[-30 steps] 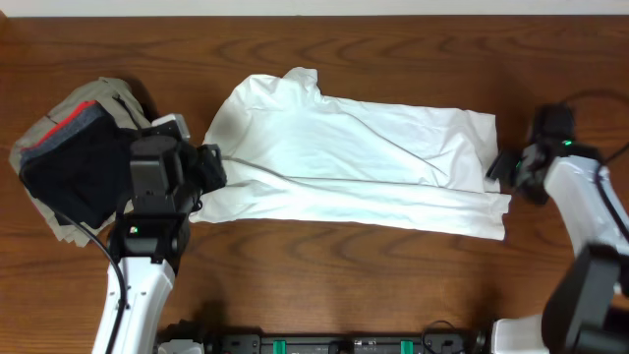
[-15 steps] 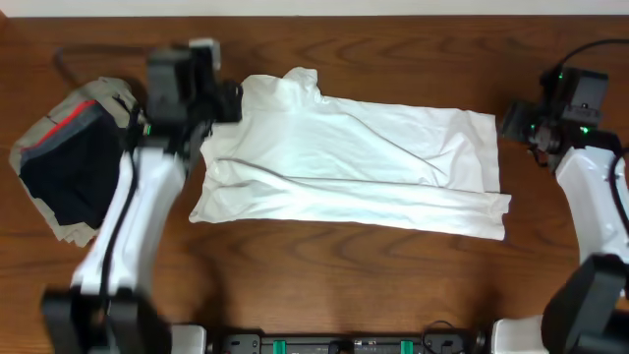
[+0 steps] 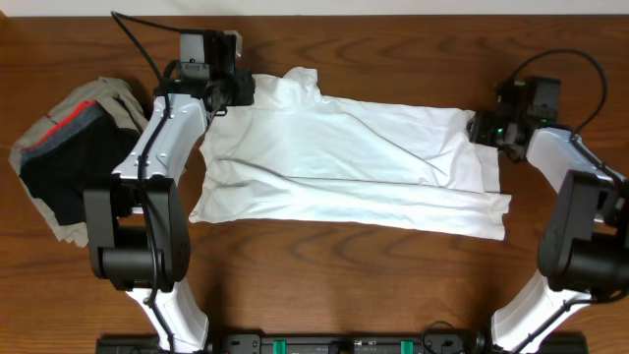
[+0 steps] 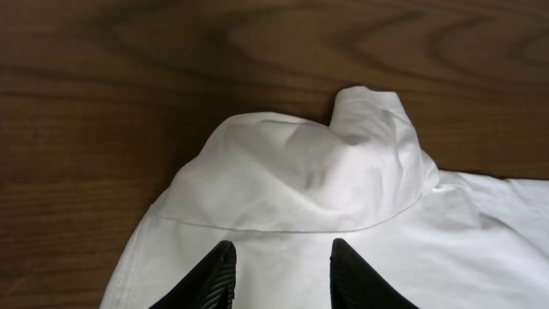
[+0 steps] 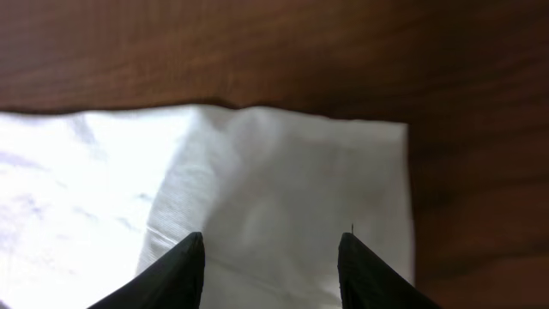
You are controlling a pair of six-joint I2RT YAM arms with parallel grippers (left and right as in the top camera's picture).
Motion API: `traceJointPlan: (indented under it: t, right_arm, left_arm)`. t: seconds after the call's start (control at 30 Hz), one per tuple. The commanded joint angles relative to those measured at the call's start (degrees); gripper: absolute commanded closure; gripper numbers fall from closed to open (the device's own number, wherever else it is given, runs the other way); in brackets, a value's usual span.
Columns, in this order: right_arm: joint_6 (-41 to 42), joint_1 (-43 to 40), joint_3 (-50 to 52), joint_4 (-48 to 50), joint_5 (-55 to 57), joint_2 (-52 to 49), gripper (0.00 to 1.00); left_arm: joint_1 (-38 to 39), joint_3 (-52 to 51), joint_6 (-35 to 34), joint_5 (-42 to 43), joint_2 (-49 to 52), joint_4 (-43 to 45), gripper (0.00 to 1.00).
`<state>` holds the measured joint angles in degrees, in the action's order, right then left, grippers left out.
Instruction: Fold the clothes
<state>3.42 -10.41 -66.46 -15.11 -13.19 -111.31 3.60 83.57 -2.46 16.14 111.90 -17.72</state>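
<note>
**Operator:** Where does the white T-shirt (image 3: 344,162) lie?

**Technician:** It lies spread on the wooden bench (image 3: 324,285), long axis running left to right. The fabric is wrinkled, and a lengthwise fold ridge crosses its middle. A stack of folded garments (image 3: 64,157) sits on the bench beyond the shirt's left end, apart from it.

**Operator:** What is the condition of the left hand (image 3: 234,90)?

**Technician:** It is positioned at the shirt's far-left corner, beside the bunched fabric there. The left wrist view shows its two dark fingers (image 4: 214,275) set moderately apart above the cloth. The fabric between them lies flat, and nothing is clamped.

**Operator:** And the right hand (image 3: 484,128)?

**Technician:** It is positioned at the shirt's far-right corner. Its fingers stand well apart over the hem corner. The cloth beneath lies flat, with no grip on it.
</note>
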Motion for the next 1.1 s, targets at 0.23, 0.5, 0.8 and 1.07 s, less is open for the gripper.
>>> traceJointPlan:
  t: [0.23, 0.5, 0.8, 1.07]
  right_arm:
    - [2.1, -0.2, 0.0, -4.9, 3.5, -0.7, 0.46]
    - [4.9, -0.9, 0.0, -6.6, 0.7, -0.7, 0.71]
    - [5.6, -2.6, -1.9, -0.3, 1.3, -0.5, 0.99]
    - [5.5, -3.3, -9.2, -1.4, 1.3, -0.5, 0.99]
  left_arm:
    - [0.0, 1.4, 1.4, -0.3, -0.7, -0.9, 0.63]
    - [0.0, 1.4, 1.4, -0.3, -0.7, -2.7, 0.63]
    - [0.0, 1.4, 1.4, -0.3, -0.7, -1.8, 0.63]
    - [0.0, 1.4, 1.4, -0.3, -0.6, 1.8, 0.63]
